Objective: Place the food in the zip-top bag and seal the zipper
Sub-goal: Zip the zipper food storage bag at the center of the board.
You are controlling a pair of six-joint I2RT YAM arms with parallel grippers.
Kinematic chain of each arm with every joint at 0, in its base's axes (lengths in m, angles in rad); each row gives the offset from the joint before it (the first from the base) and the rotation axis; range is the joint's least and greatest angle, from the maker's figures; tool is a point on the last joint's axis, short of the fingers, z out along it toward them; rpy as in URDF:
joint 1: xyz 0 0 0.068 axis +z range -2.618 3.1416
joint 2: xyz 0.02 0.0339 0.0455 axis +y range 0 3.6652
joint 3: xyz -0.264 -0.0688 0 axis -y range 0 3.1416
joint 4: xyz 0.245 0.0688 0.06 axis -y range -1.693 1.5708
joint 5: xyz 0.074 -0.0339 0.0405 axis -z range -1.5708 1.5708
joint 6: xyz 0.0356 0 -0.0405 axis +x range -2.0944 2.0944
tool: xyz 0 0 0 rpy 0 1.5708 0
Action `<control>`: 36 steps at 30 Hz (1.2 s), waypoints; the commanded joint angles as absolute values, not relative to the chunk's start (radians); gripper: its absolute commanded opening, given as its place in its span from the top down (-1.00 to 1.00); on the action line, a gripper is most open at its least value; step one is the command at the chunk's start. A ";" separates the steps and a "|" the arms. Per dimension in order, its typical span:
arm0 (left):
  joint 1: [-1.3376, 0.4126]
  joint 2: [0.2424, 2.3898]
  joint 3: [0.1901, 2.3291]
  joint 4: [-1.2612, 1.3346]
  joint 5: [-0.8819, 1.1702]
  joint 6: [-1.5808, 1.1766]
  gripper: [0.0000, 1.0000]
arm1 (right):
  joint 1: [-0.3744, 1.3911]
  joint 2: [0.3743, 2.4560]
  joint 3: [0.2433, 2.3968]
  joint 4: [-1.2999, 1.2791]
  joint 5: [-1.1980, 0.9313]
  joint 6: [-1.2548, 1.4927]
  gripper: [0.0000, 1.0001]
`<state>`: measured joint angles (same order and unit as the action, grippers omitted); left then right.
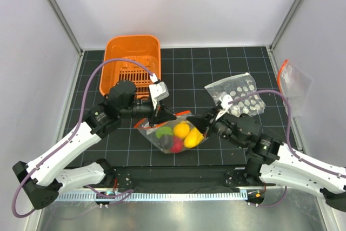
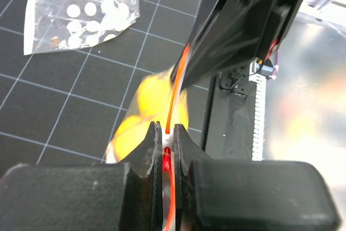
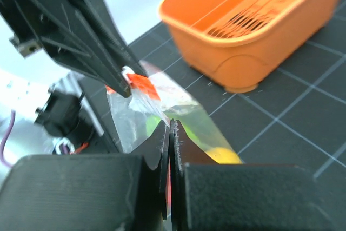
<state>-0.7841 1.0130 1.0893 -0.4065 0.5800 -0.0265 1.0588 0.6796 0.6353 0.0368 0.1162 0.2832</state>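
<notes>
The left claw (image 1: 157,115) is pressed together on the zipper, right of its middle. The zip-top bag (image 1: 151,133) sits mid-desk between the arms, with the food (image 1: 183,130) inside. The right claw (image 1: 205,123) pinches the right end. The strip's long axis runs left to right, so any sealing slide would likely follow that line.
</notes>
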 commanded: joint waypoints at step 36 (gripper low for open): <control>-0.775 1.150 1.198 -0.701 0.100 -0.077 1.00 | 1.029 0.682 0.701 -0.094 1.138 0.187 0.99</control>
<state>-0.7834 1.1393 1.1343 -0.5621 0.2630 -0.0456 1.0473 0.6167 0.6533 -0.1837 1.0676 0.1963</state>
